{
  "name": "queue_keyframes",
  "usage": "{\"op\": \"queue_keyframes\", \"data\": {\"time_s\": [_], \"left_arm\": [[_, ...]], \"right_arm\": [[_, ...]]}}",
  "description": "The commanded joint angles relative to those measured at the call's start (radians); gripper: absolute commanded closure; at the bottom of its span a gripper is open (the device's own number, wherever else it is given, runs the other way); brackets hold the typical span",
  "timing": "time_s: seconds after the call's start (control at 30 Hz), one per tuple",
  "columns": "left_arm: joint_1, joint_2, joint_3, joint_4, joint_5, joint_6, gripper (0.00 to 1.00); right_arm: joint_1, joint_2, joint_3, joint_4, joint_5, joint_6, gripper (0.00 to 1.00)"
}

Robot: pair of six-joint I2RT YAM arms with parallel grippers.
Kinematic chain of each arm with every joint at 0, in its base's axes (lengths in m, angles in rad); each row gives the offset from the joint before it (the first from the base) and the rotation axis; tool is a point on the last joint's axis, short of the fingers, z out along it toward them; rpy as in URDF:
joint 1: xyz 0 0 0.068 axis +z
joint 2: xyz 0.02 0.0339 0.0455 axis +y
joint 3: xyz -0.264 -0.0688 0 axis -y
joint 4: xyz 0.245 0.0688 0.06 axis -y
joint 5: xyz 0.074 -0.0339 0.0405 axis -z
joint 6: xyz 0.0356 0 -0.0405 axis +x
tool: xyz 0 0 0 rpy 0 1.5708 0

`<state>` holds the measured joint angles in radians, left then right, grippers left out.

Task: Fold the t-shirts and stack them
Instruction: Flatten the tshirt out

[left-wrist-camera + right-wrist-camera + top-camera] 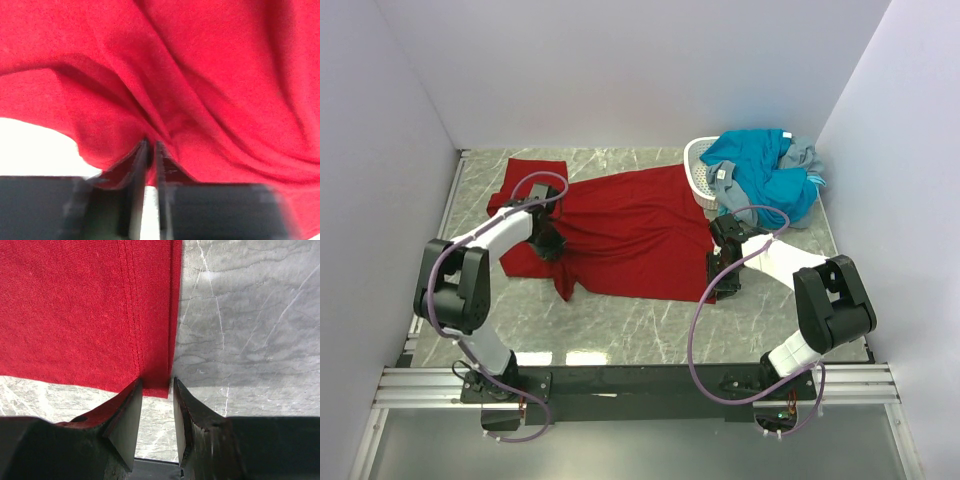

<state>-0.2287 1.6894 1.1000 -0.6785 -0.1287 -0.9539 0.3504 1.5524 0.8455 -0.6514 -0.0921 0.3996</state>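
Observation:
A dark red t-shirt point(630, 230) lies spread across the marble table, one sleeve at the far left. My left gripper point(550, 240) sits on its left part, near the sleeve. In the left wrist view that gripper point(151, 146) is shut on a raised fold of the red cloth point(200, 75). My right gripper point(722, 285) is at the shirt's near right corner. In the right wrist view it point(156, 386) stands open, its fingertips on either side of the hem corner of the red shirt point(75, 315). A teal-blue t-shirt point(760, 170) and a grey one point(807, 158) are heaped at the back right.
A white perforated basket point(698, 172) stands at the back right, partly under the teal and grey heap. Bare marble table point(620, 320) shows in front of the red shirt and to the right of its hem point(250, 315). White walls close in three sides.

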Motion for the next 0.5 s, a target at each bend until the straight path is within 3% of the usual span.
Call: {"op": "queue_keyframes", "data": {"time_s": [0.0, 0.17, 0.2, 0.3, 0.47], "left_arm": [[-0.003, -0.056, 0.063, -0.049, -0.069, 0.024, 0.79], [-0.004, -0.224, 0.049, -0.118, -0.144, 0.000, 0.40], [-0.003, -0.253, 0.037, -0.124, -0.152, -0.006, 0.36], [-0.003, -0.364, -0.038, -0.131, -0.170, -0.028, 0.37], [0.000, -0.484, -0.213, -0.098, -0.140, -0.045, 0.52]], "right_arm": [[-0.005, -0.012, 0.033, -0.013, 0.023, -0.002, 0.61], [-0.004, -0.003, 0.041, -0.013, 0.022, -0.004, 0.61], [-0.005, -0.003, 0.041, -0.014, 0.022, -0.004, 0.61], [-0.005, 0.002, 0.043, -0.016, 0.022, -0.005, 0.61], [-0.005, 0.005, 0.043, -0.013, 0.017, -0.007, 0.61]]}}
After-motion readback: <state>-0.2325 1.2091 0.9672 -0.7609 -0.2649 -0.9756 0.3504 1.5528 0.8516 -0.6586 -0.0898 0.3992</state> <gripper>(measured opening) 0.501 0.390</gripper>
